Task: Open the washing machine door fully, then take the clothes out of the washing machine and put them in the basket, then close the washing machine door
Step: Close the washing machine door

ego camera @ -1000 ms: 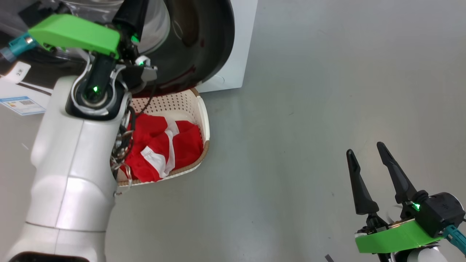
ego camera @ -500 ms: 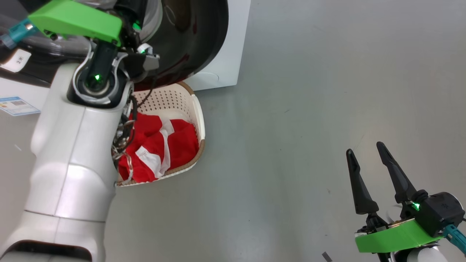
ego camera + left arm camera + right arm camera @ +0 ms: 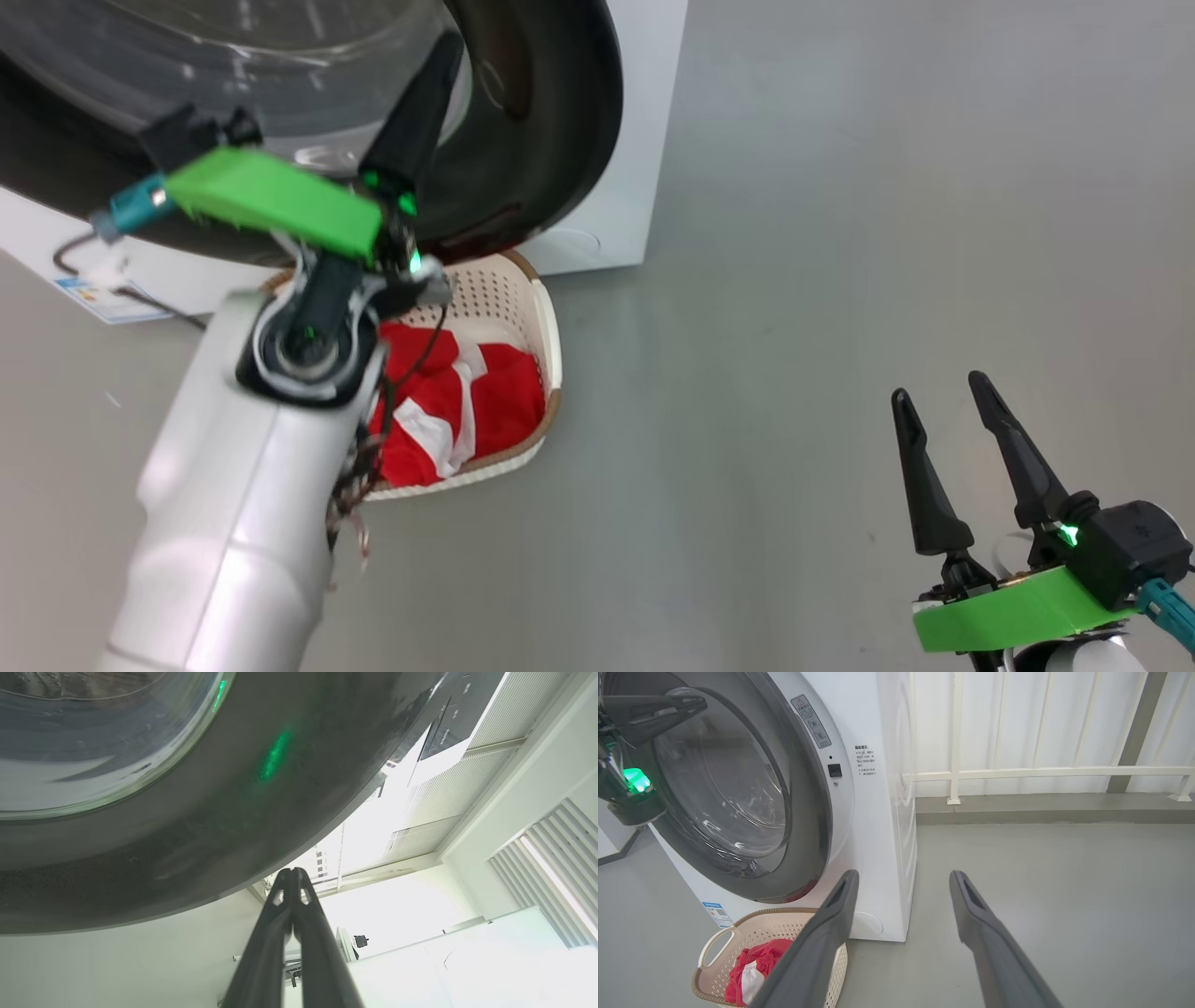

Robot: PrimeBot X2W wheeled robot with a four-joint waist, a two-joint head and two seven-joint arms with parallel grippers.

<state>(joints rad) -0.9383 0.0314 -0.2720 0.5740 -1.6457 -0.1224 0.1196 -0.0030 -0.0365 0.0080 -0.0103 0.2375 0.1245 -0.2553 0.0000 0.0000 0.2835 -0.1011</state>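
Washing machine door, glossy black with a clear glass bowl in the middle, standing ajar before the white front of the washing machine. Not closed when looked at from the right wrist view, latch hole on the front visible past its right edge.

Left end effector raised in front of the door, two dark fingers pressed together with nothing between them. Tips close before the black ring, next to the glass; touching or only very near, cannot tell. From the left wrist view, same end effector seen as one closed point just beside the curved edge of the door.

Right end effector low at the right, well apart from the machine, above bare grey floor, fingers wide apart and empty.

Clothes, red with white stripes, lying inside the basket. Basket standing on the floor just beside the machine front, partly below the lower edge of the door. Small blue label low on the machine front, near the basket handle.
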